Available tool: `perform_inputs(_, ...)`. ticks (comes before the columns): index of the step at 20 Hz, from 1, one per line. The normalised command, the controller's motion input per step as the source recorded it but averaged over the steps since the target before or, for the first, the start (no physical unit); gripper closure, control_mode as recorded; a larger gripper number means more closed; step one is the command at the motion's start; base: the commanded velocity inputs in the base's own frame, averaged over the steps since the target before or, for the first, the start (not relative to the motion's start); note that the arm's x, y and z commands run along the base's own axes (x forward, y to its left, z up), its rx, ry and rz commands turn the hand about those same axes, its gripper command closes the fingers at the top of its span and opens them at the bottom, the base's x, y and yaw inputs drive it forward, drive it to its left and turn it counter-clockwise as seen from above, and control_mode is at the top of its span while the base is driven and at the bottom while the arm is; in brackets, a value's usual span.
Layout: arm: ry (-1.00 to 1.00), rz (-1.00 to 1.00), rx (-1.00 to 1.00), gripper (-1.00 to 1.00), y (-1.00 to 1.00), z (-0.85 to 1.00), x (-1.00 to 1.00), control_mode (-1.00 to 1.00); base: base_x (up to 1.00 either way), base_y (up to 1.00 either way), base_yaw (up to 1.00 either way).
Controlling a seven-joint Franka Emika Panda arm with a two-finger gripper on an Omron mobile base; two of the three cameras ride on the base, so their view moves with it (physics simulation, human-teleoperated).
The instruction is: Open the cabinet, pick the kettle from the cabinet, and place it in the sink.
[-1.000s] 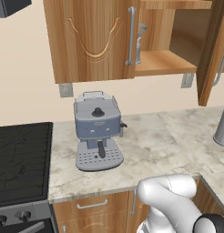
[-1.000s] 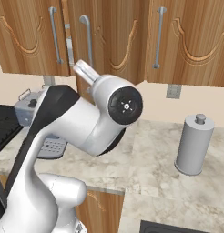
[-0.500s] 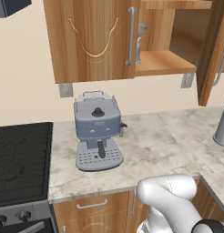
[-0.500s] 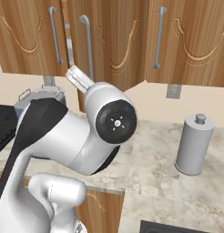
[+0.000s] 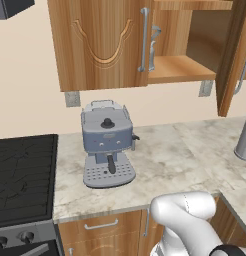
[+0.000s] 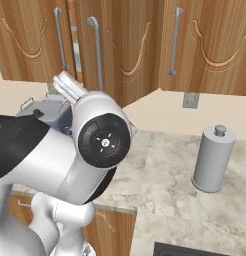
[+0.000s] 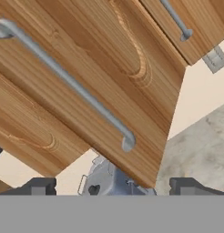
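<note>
The cabinet hangs above the counter with its left door shut. Its right door is swung out, baring a wooden shelf. A narrow grey metal sliver shows at the shelf's left end behind the bar handle. It may be part of the kettle, and the left door hides the rest. My gripper is open, its fingertips wide apart with nothing between them. It faces the open door's bar handle from a short way off. A dark strip of the sink shows at the bottom edge.
A grey coffee machine stands on the marble counter below the cabinet. A black stovetop lies to its left. A tall grey cylinder with a knob stands on the counter to the right. My bulky white arm blocks the left of the right base view.
In the right base view my arm's round joint has swung left and nearer the camera. The cabinet, its doors and the counter things have not moved.
</note>
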Motion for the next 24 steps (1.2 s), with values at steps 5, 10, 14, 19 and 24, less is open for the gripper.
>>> perform_inputs(5,0.01,-0.01,0.00,-1.00,0.28,0.08,-0.18,-1.00,0.00,0.00,0.00)
perform_inputs(10,0.10,-0.02,0.00,-1.00,0.30,0.02,-0.21,-1.00,0.00,0.00,0.00)
perform_inputs(14,0.14,-0.13,0.00,-1.00,0.45,0.00,-0.03,-1.00,0.00,0.00,0.00)
perform_inputs(19,0.24,-0.15,0.00,-1.00,0.35,0.01,0.00,-1.00,0.00,0.00,0.00)
perform_inputs(24,0.28,-0.15,0.01,-1.00,0.33,0.01,0.00,-1.00,0.00,0.00,0.00)
